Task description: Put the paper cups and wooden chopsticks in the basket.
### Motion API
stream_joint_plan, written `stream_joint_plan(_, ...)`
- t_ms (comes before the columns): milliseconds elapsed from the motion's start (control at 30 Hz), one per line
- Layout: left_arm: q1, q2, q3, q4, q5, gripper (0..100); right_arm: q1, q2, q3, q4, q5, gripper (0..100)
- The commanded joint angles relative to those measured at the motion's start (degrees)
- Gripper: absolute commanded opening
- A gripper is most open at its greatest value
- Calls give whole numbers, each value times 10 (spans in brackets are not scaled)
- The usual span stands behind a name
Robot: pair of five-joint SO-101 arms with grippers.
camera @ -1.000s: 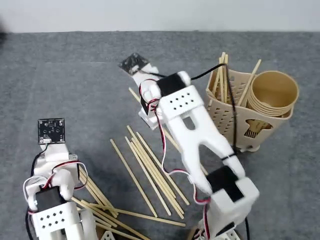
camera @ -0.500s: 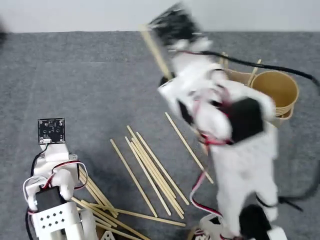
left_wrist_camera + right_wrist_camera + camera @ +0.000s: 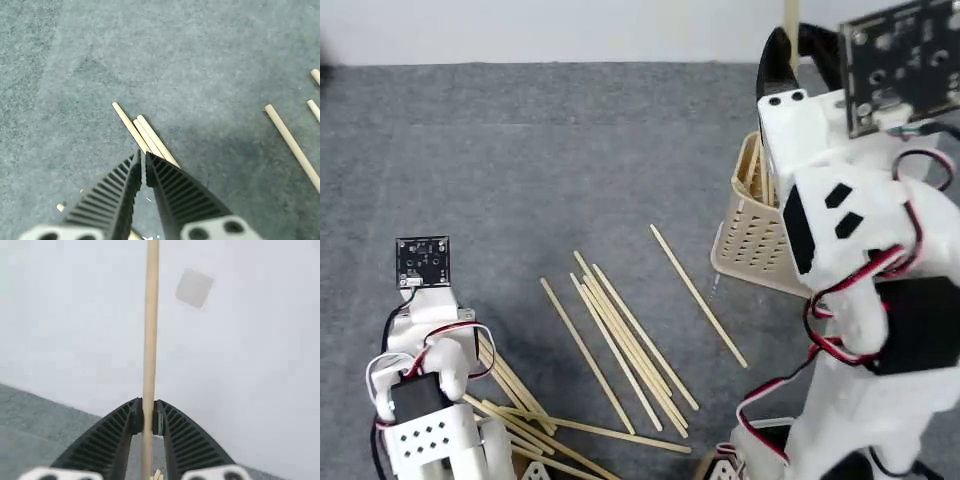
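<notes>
A: Gripping anything, right gripper point(image 3: 148, 416)?
B: Yes, clamped on one slim wooden chopstick point(image 3: 150, 315), upright above the cream perforated plastic basket point(image 3: 748, 240).
A: Left gripper point(image 3: 142, 161)?
B: Closed, empty, at the ends of loose wooden chopsticks point(image 3: 150, 132) on the grey mat point(image 3: 520, 150), well apart from the basket's rim.

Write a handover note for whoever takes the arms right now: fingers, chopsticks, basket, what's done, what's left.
Right gripper: fingers shut on one chopstick, held upright, raised by the basket.
Left gripper: fingers shut, nothing visibly held, low over the table beside three chopstick ends.
Done: a few chopsticks stand in the basket.
Left: drop the held one in, then collect the loose chopsticks scattered on the grey table.
</notes>
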Motion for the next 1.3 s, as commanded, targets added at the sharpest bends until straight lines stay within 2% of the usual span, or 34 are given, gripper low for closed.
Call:
stream_joint_plan(0,-2,-15,-4,-14,-4,16,8,-44,89,-74,-1,8)
stream_joint_plan(233,-2,-15,-3,-14,-4,16,60,-137,412,-372,0,8)
stream_joint_plan(300,-2,-15,0,-15,-4,16,71,-143,473,-426,-4,8)
stream_joint_plan(400,-2,-15,0,-15,-4,16,78,-143,534,-451,-5,8)
stream_joint_plan(667,-2,-15,0,-15,-4,16,94,-153,640,-453,-66,33)
stream_joint_plan(800,0,-15,0,-16,-4,16,93,-166,650,-448,-69,125)
stream_joint_plan(967,-2,-15,2,-22,-4,16,92,-215,646,-442,-65,131)
stream_joint_plan(1100,-2,-15,-3,-22,-4,16,70,-269,645,-349,-64,90)
stream_joint_plan(1200,-2,-15,-16,-18,-4,21,36,-298,647,-240,-63,31)
stream_joint_plan(1267,-3,-15,-20,-18,-3,62,5,-308,649,-171,-66,7)
